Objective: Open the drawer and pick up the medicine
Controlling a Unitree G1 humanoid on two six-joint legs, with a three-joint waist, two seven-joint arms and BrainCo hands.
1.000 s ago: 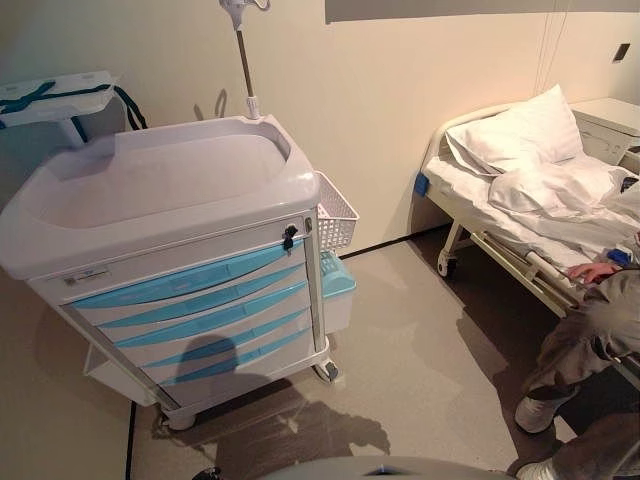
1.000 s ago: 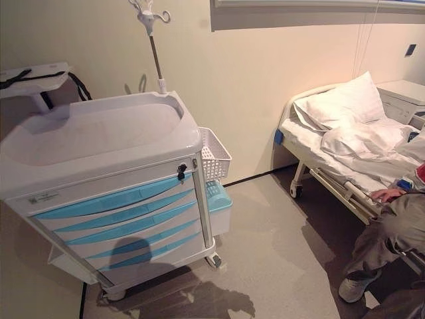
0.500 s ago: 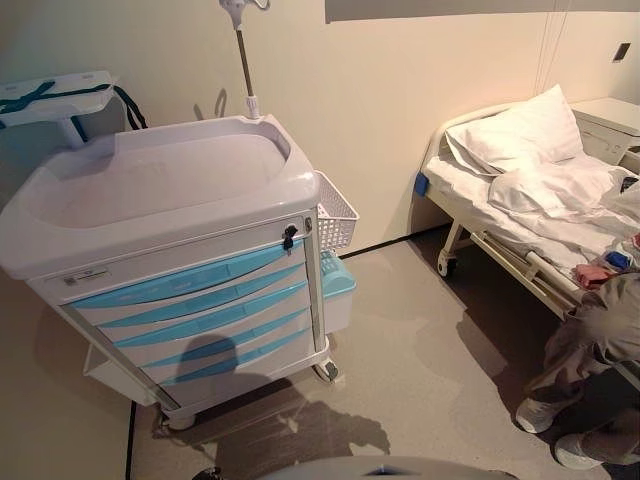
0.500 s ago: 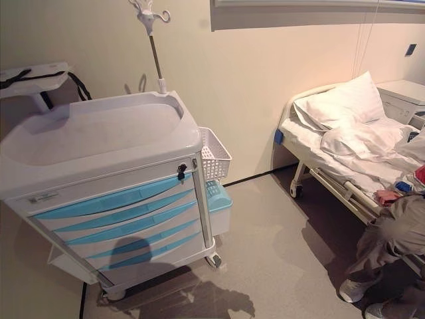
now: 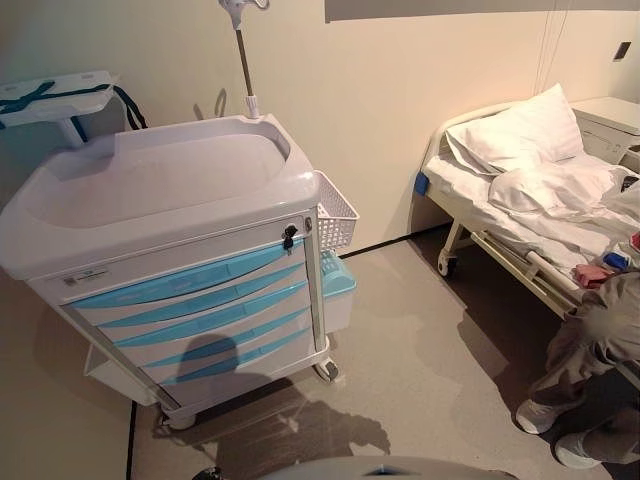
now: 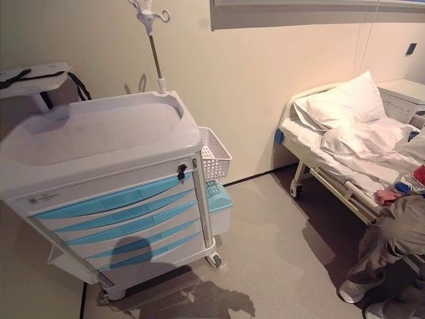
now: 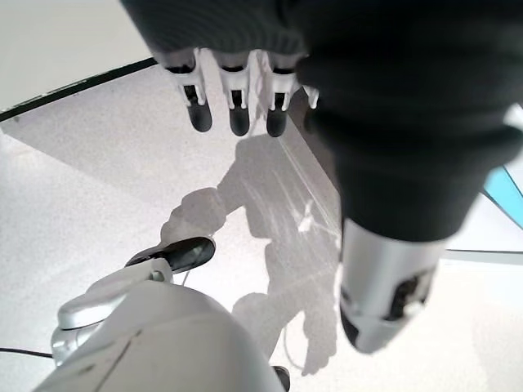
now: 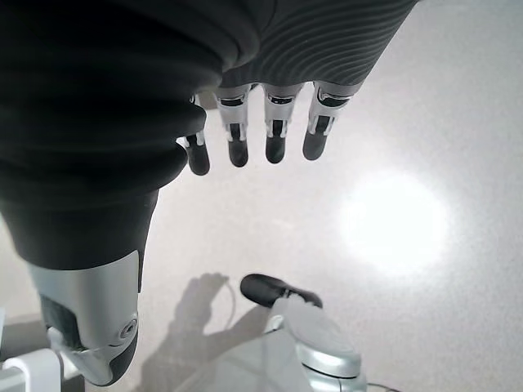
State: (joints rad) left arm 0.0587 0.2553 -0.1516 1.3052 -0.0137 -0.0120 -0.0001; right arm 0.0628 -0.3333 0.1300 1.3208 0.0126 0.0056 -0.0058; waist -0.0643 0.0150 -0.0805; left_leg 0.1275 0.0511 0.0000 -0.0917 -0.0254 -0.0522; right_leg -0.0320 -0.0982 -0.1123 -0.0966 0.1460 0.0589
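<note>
Nothing done yet: cart (image 5: 160, 190) drawers (image 5: 195, 305) all closed at left, medicine unseen, presumably inside; left hand (image 7: 233, 102) and right hand (image 8: 261, 131) hang open, empty, over floor

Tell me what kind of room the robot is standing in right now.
Most likely a hospital room or ward. A wheeled medical cart with blue-fronted drawers and a drip pole stands by the wall, and a railed bed with white bedding is on the right.

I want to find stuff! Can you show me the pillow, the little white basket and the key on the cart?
pillow (image 5: 520, 125): left eye view, its middle.
white basket (image 5: 337, 214): left eye view, its mesh side.
key (image 6: 180, 171): right eye view, in the lock.
</note>
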